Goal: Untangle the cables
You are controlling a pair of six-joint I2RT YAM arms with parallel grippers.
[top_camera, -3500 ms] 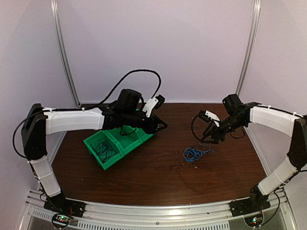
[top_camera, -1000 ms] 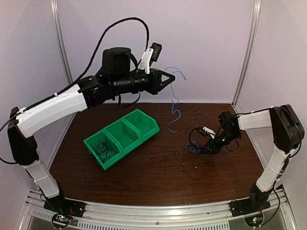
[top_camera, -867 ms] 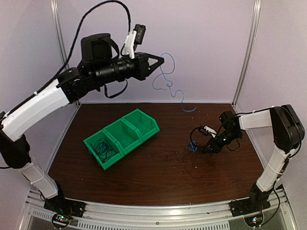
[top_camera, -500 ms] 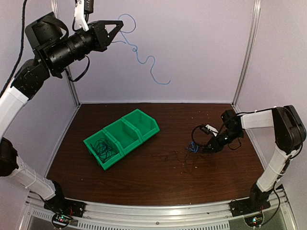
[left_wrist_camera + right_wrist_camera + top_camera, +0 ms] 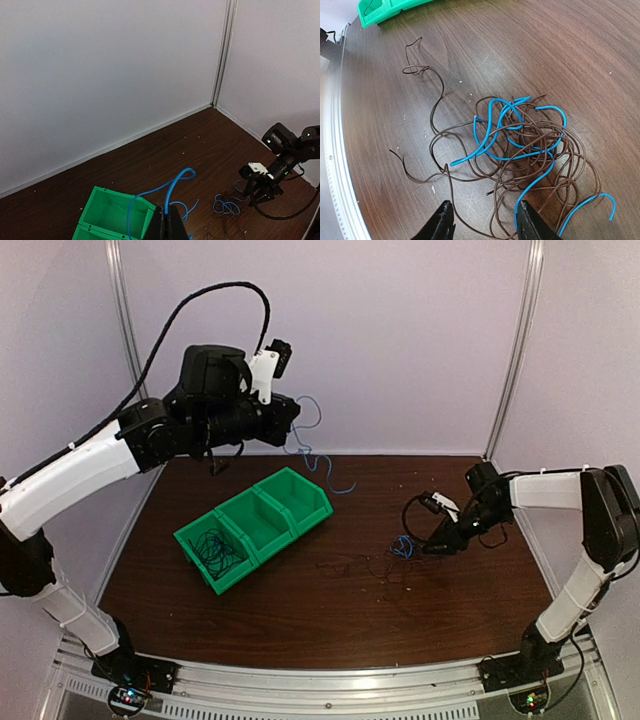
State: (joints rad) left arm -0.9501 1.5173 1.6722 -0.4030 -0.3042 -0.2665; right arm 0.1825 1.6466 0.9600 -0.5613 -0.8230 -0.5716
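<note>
The left pincer [image 5: 292,422] has swung down from high in the left corner and now hangs above the green bins [image 5: 240,540], its jaws pressed tight on a single blue cable [image 5: 172,187] whose loose tail curls down near the far end of the bins. The right pincer [image 5: 485,222] has parted its fingers and holds nothing. The tangle of dark and blue cables [image 5: 520,145] lies on the table [image 5: 300,610] just ahead of its tips.

A robot lab cell: white panel walls [image 5: 400,340], aluminium posts [image 5: 514,360] (and rail [image 5: 330,678]), dark wooden table [image 5: 300,620].
</note>
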